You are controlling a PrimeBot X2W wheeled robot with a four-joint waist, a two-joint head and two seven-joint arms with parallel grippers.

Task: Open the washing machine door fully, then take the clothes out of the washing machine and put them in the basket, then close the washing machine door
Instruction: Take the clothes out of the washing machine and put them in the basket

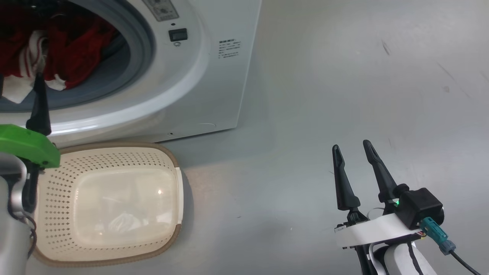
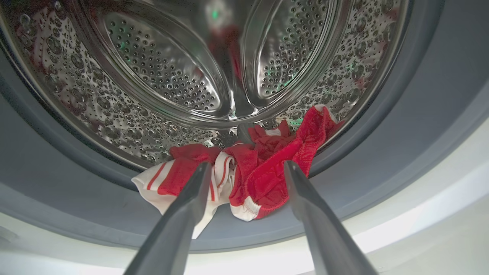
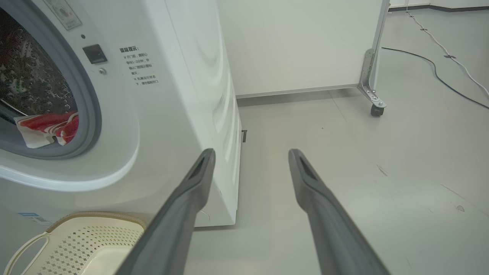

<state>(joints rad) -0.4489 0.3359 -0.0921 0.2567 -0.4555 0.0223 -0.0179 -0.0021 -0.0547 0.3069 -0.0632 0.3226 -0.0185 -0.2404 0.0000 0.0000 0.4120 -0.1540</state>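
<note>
Left gripper (image 2: 247,168) spread wide, nothing held. Fingers aimed at red clothes (image 2: 267,179) heaped at front lip of drum (image 2: 160,65), white edge spilling onto grey gasket (image 2: 57,183). Tips maybe touching fabric, hard to say. Right gripper (image 1: 351,145) wide open too, empty, over floor (image 1: 344,76), well right of washing machine (image 1: 214,76). Basket (image 1: 114,152) on floor just below opening.

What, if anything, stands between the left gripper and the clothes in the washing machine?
Nothing visible does. The left gripper, open, points straight at the clothes, which lie at the front edge of the drum and spill onto the grey gasket.
</note>
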